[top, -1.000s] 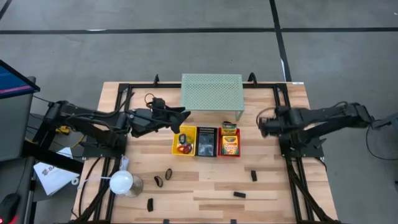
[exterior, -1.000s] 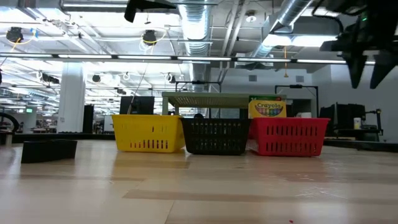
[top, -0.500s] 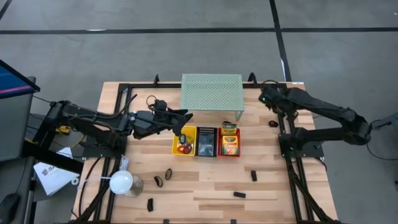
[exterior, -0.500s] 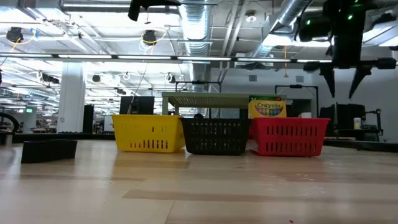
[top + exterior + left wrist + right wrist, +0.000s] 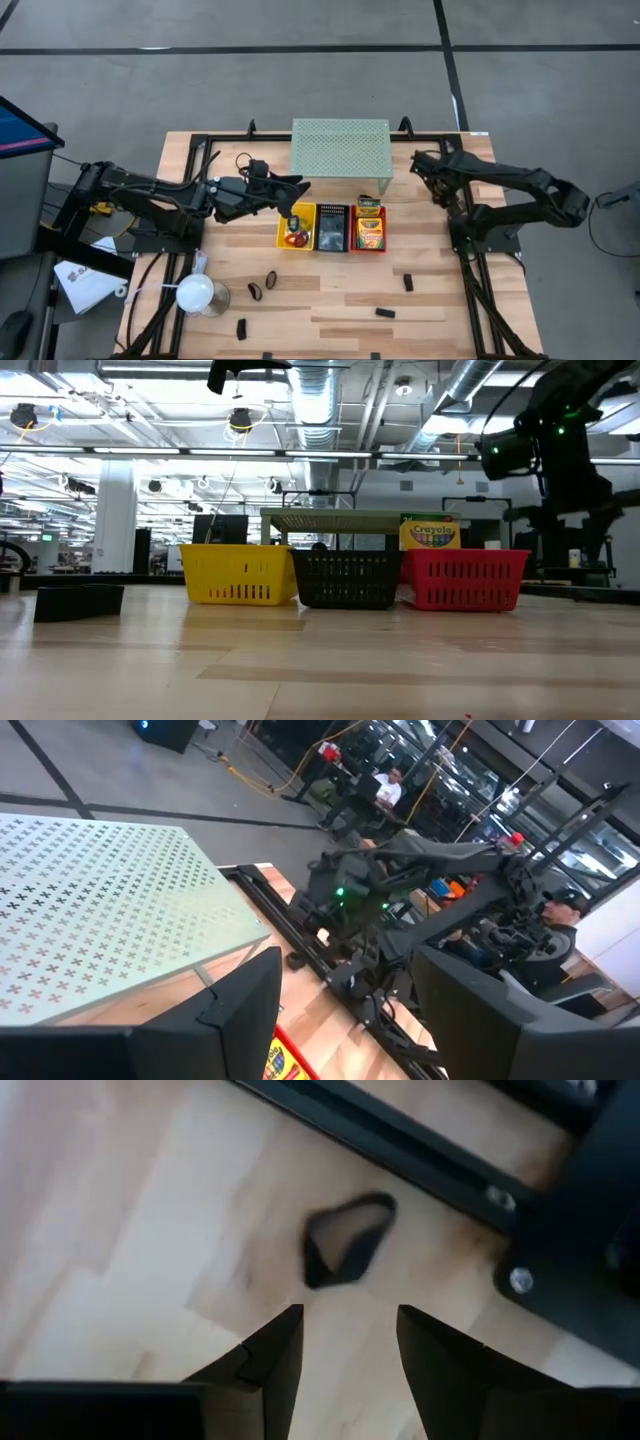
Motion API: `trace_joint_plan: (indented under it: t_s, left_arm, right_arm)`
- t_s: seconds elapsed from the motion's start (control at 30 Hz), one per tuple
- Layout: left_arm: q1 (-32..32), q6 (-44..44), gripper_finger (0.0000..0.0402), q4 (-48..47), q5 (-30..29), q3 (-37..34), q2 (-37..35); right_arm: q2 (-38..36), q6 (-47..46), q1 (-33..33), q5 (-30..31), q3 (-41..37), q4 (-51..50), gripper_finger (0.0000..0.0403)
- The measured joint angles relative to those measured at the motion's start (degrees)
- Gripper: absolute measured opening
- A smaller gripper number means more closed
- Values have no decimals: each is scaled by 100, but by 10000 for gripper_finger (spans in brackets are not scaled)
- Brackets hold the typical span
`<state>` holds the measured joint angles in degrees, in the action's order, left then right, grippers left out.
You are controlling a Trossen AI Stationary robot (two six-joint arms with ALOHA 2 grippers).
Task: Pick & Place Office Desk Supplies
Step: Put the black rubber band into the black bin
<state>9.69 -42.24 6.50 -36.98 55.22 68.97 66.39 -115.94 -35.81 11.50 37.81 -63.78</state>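
A small dark ring band (image 5: 345,1240) lies flat on the wood beside the black frame rail at the table's right side. My right gripper (image 5: 345,1315) hangs above it, pointing down, open, with its fingertips just short of the band. In the high view my right gripper (image 5: 437,188) covers the band. My left gripper (image 5: 298,187) hovers open above the yellow basket (image 5: 284,238), which holds red and orange ring bands (image 5: 295,237). It is also open in its own wrist view (image 5: 345,970). Crayon boxes (image 5: 369,228) stand in the red basket (image 5: 465,580).
A black basket (image 5: 331,227) sits between the yellow and red ones. The pale green mesh shelf (image 5: 341,148) stands behind them. A white round-headed lamp (image 5: 196,293) is at the near left. Small black items (image 5: 255,291), (image 5: 408,283), (image 5: 384,313) lie on the near half. A black frame rail (image 5: 420,1150) runs beside the band.
My right gripper has stayed near the same spot over the table's right side. It has turned to point down and then come down over the dark band by the right rail. My left gripper has hardly moved.
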Motion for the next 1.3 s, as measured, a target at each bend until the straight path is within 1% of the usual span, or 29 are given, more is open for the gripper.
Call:
trace_joint_plan:
  t_s: [0.13, 0.23, 0.33, 0.47, 0.6, 0.8, 1.0, 1.1, 1.23, 1.3]
  left_arm:
    - [0, 0, 221, 0, 108, 0, 0]
    - [0, 0, 221, 0, 218, 0, 0]
    - [0, 0, 221, -2, 288, 0, 0]
    - [0, 0, 221, -2, 287, 0, 0]
    - [-7, -2, 221, -2, 395, 0, 0]
    - [-7, -2, 221, 2, 552, 0, 0]
    - [-7, -2, 221, 2, 554, 0, 0]
    - [-14, -1, 221, 0, 555, 0, 0]
    - [-46, 19, 221, 0, 605, 0, 0]
    - [-88, 24, 221, 0, 638, 0, 0]
  right_arm:
    - [11, -582, 195, -95, -256, 163, 158]
    - [117, -785, 233, 29, -331, 227, 151]
    - [316, -851, 173, 84, -352, 295, 138]
    - [653, -856, 115, 76, -348, 667, 123]
    - [1008, -862, 127, 51, -348, 939, 115]
    - [1435, -875, 116, 42, -348, 884, 111]
    - [1650, -907, 118, 57, -340, 897, 106]
    - [1601, -952, 139, 131, -344, 908, 81]
    - [1365, -972, 268, 362, -351, 899, 17]
    - [1171, -1128, 396, 455, -351, 894, 8]
